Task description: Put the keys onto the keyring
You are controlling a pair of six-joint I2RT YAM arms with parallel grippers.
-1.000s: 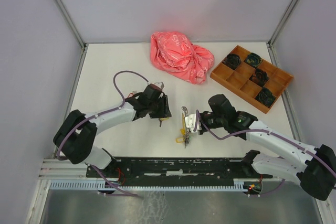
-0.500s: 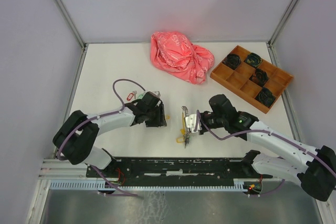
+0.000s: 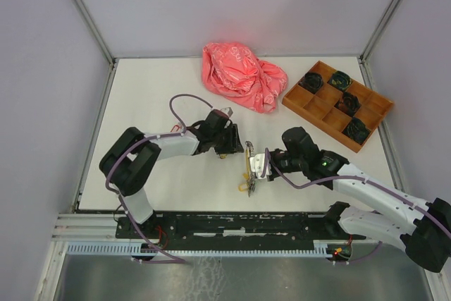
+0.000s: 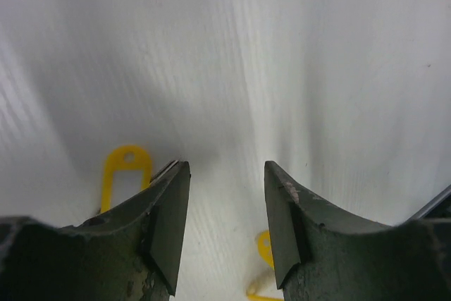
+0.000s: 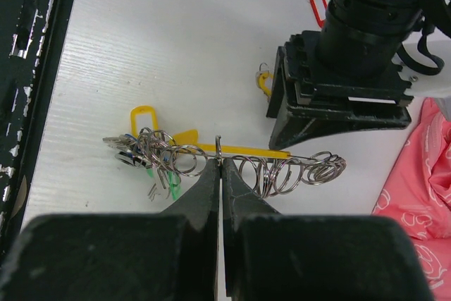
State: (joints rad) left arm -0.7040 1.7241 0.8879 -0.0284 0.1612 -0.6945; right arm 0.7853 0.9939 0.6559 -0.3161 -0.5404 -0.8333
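Note:
My right gripper [image 5: 220, 163] is shut on the keyring [image 5: 218, 147], a thin silver ring seen edge-on with a yellow-green stretch [image 5: 243, 150]. Several small loops hang on it, and keys with yellow and green tags [image 5: 141, 147] bunch at its left end. In the top view the keyring [image 3: 247, 167] stands between both grippers. My left gripper [image 4: 225, 167] is open and empty, low over the table. A yellow tag [image 4: 125, 173] lies just outside its left finger, and a yellow piece [image 4: 263, 247] lies beside its right finger. Red and green tagged keys [image 5: 317, 6] lie beyond the left arm.
A crumpled pink bag [image 3: 243, 75] lies at the back centre. An orange compartment tray [image 3: 338, 103] with dark objects stands at the back right. A black rail [image 3: 225, 223] runs along the near edge. The left gripper [image 3: 227, 146] is close to the ring's far end.
My left arm has swung right and its gripper now sits close beside the keyring. The right gripper has stayed put, still holding the ring.

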